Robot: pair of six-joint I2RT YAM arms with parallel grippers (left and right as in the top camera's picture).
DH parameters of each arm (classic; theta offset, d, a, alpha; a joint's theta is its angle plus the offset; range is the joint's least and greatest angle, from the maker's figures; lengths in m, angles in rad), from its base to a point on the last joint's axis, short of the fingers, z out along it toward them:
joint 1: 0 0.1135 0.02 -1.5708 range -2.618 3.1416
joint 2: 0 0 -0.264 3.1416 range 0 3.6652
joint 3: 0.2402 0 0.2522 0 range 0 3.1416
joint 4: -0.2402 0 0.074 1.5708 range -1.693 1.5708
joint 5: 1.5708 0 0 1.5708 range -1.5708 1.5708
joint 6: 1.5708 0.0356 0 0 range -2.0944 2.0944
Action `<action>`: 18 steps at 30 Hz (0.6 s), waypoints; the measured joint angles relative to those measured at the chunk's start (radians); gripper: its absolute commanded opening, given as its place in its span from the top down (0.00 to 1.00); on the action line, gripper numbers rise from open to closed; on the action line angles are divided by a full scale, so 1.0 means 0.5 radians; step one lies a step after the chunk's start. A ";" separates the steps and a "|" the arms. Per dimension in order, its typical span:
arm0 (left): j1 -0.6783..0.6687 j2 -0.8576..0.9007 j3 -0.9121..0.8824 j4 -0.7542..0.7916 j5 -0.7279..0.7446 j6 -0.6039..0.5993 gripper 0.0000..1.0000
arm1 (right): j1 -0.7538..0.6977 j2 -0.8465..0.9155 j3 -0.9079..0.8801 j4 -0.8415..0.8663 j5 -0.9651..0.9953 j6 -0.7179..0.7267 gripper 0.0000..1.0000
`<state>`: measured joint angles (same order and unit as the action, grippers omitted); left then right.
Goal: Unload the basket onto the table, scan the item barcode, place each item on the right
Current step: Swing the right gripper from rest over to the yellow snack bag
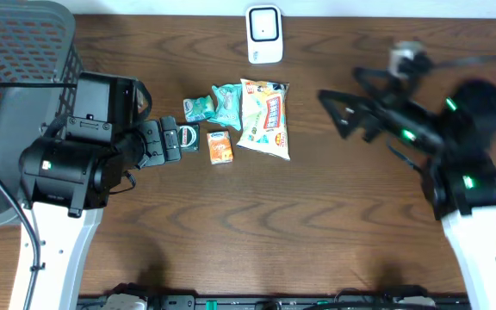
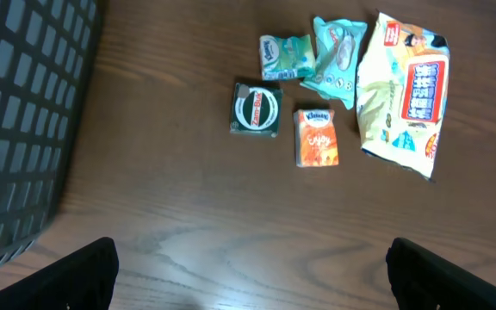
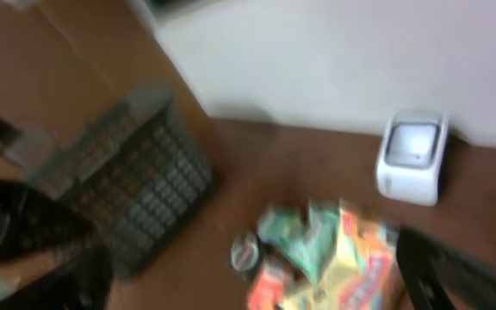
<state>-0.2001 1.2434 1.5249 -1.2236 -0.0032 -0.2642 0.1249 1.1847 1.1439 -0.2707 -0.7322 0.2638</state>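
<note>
Several small items lie in a cluster mid-table: a dark green box (image 1: 188, 138) (image 2: 256, 109), an orange box (image 1: 220, 147) (image 2: 316, 138), two teal packs (image 1: 199, 107) (image 1: 227, 103) and a large yellow snack bag (image 1: 265, 118) (image 2: 403, 90). The white barcode scanner (image 1: 264, 34) (image 3: 413, 157) stands at the far edge. My left gripper (image 1: 175, 140) (image 2: 252, 288) is open, just left of the dark green box, holding nothing. To the right of the snack bag, my right gripper (image 1: 334, 114) (image 3: 248, 288) hangs open and empty above the table, pointing toward the cluster; its view is blurred.
A dark mesh basket (image 1: 15, 77) (image 2: 20, 129) (image 3: 136, 185) fills the far left corner. Bare wooden tabletop (image 1: 257, 232) stretches along the front.
</note>
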 measured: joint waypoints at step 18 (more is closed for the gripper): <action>0.000 0.000 0.000 0.001 0.000 -0.001 0.02 | 0.514 0.856 0.603 -0.762 0.808 -0.448 0.01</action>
<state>-0.2001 1.2434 1.5249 -1.2232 -0.0032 -0.2646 0.3820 1.6127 1.4456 -0.6518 -0.3283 0.0399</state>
